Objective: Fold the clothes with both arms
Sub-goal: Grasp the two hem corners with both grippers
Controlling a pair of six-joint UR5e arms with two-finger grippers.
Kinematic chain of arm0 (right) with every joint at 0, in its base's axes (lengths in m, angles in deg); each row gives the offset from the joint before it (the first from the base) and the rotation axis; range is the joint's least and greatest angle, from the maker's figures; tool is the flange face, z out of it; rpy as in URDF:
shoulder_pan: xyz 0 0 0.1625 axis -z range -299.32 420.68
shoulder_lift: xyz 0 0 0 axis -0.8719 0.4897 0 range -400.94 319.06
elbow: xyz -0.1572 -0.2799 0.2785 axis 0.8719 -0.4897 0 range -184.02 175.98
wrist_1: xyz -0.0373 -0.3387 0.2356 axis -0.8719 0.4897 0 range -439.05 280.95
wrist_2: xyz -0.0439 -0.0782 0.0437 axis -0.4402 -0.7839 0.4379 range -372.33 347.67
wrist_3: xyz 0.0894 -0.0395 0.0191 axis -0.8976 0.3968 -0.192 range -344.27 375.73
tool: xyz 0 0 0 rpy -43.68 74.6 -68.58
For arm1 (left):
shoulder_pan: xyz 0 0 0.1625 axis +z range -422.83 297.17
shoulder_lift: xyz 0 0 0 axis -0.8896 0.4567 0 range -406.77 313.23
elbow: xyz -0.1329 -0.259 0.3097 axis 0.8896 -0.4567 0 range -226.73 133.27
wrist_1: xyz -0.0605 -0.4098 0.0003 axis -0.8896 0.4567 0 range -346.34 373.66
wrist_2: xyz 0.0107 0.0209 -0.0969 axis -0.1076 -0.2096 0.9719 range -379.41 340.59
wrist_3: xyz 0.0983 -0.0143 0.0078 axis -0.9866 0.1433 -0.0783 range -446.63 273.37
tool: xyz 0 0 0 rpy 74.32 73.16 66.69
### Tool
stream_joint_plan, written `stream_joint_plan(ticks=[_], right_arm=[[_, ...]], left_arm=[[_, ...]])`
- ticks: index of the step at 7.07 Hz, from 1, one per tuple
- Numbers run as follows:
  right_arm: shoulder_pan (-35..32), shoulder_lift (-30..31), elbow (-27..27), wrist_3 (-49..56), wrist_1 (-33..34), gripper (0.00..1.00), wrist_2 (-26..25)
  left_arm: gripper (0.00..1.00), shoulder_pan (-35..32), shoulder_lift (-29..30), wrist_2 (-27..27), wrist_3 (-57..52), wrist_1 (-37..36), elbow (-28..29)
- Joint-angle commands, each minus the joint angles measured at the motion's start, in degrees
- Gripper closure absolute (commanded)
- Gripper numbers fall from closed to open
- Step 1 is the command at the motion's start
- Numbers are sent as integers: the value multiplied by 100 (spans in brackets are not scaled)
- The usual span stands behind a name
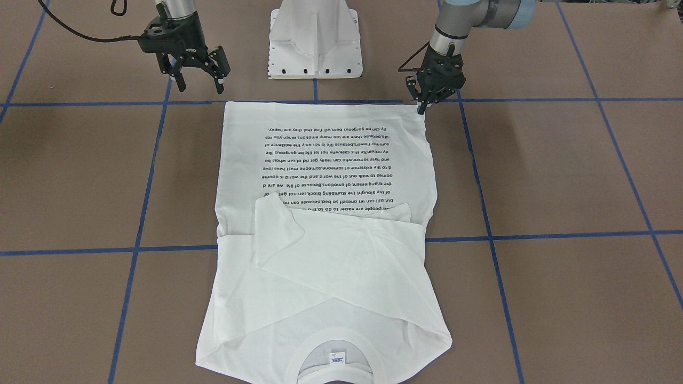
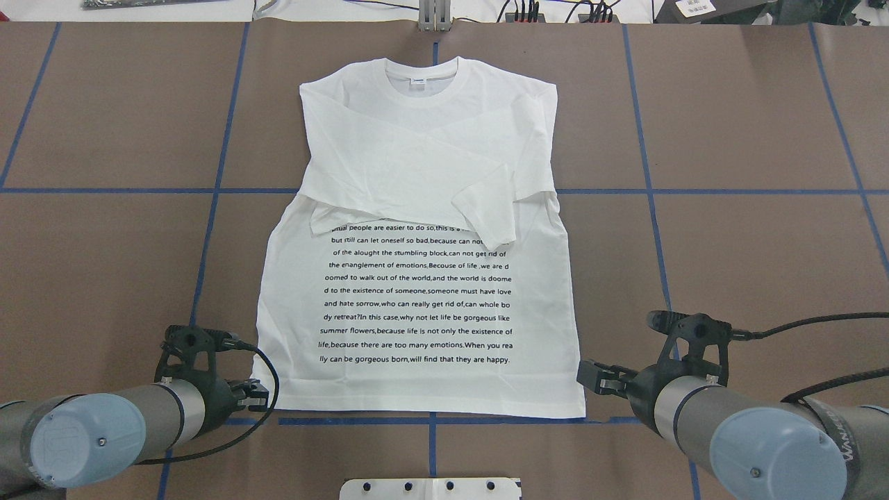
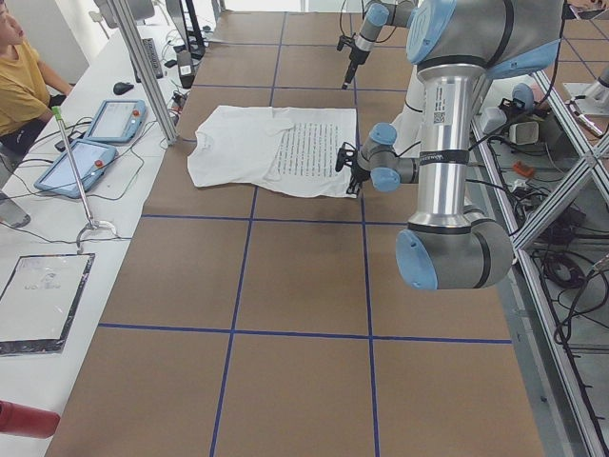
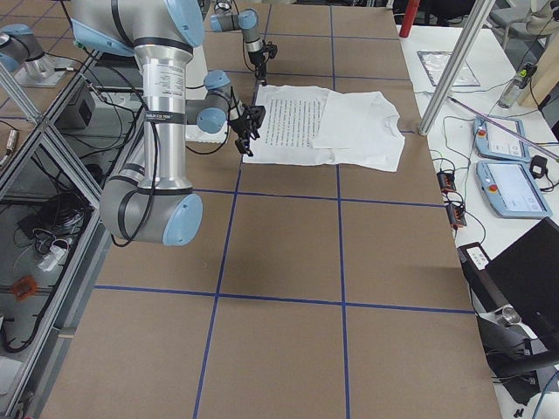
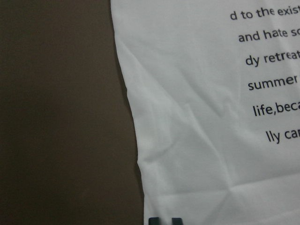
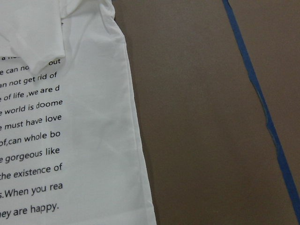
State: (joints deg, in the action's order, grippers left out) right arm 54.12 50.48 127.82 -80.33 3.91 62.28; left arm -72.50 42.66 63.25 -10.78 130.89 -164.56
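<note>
The white shirt [image 1: 331, 256] lies flat on the brown table with its text side up, sleeves folded across the chest and collar [image 2: 421, 82] at the far side from the robot. My left gripper [image 1: 422, 106] is low at the hem's left corner [image 2: 258, 394]. In the left wrist view its fingertips [image 5: 156, 221] stand almost together on the cloth [image 5: 211, 140] just inside the edge. My right gripper [image 1: 200, 85] is open and empty, hanging a little above and outside the hem's right corner [image 2: 590, 375]. The right wrist view shows the shirt's side edge [image 6: 93, 140].
The white pedestal base [image 1: 315, 42] stands just behind the hem. Blue tape lines [image 2: 646, 191] grid the brown table. Tablets [image 3: 95, 143], a metal post [image 3: 143, 67] and a seated person [image 3: 19, 76] are on a side bench beyond the collar end.
</note>
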Motion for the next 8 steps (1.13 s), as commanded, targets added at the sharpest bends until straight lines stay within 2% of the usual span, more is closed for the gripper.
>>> stream_joint_plan(ticks=[1,2,3,5,6,8], right_arm=[[496,-10,-200,-428,1,5,-568],[733,-54,-402,-448,1,18,-936],[840,-63,-526,-483,1,22,-975],[911,-350,-894,-562,1,23,-1089],[929,-631,-1061,-615,1,30,-1168],[990,-775,-1247,-931,-16,35,-1247]], left_arm=[[100,-17,-39,4,-18,-59,-457],[100,-17,-31,30,-44,-199,-747],[100,-17,13,213,-36,-305,-907],[100,-8,31,259,-27,-306,-900],[100,-8,22,259,-27,-306,-900],[100,-17,13,259,-9,-306,-908]])
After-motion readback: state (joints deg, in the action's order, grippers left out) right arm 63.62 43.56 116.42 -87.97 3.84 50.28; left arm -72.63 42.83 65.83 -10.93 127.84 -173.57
